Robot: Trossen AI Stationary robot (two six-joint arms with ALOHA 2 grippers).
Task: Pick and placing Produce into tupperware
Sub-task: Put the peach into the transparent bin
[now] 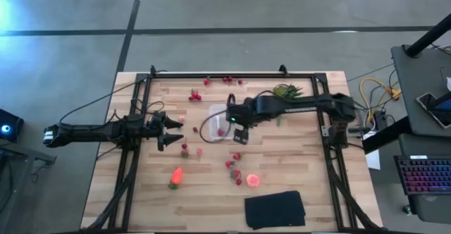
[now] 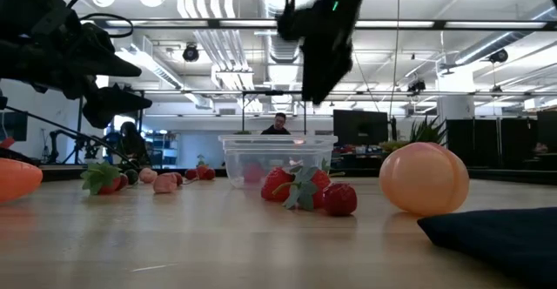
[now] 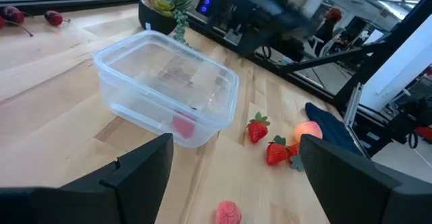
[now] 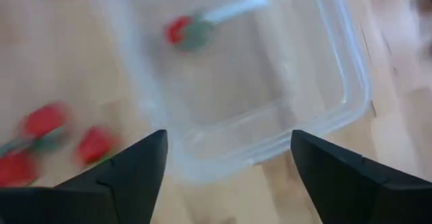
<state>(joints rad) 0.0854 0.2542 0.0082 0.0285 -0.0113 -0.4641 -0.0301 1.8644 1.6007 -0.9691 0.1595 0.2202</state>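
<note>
The clear tupperware [image 1: 218, 123] stands mid-table, and a red berry with a green end [image 4: 182, 30] lies inside it. My right gripper [image 1: 239, 133] hangs open above the box's right part, pointing steeply down, with nothing between its fingers [image 4: 229, 163]. More red berries [image 1: 233, 167] lie near the front. A round orange-red fruit [image 1: 252, 180] and an orange carrot piece [image 1: 176, 175] rest on the wood there too. My left gripper [image 1: 176, 130] waits open and level at the table's left, facing the tupperware [image 3: 169, 92].
Small dark-red pieces [image 1: 227, 80] lie scattered along the far edge. A spiky green plant [image 1: 287, 91] stands at the far right, under my right arm. A flat black cloth [image 1: 275, 209] lies at the near edge. Pale pink pieces [image 1: 185, 148] sit ahead of my left gripper.
</note>
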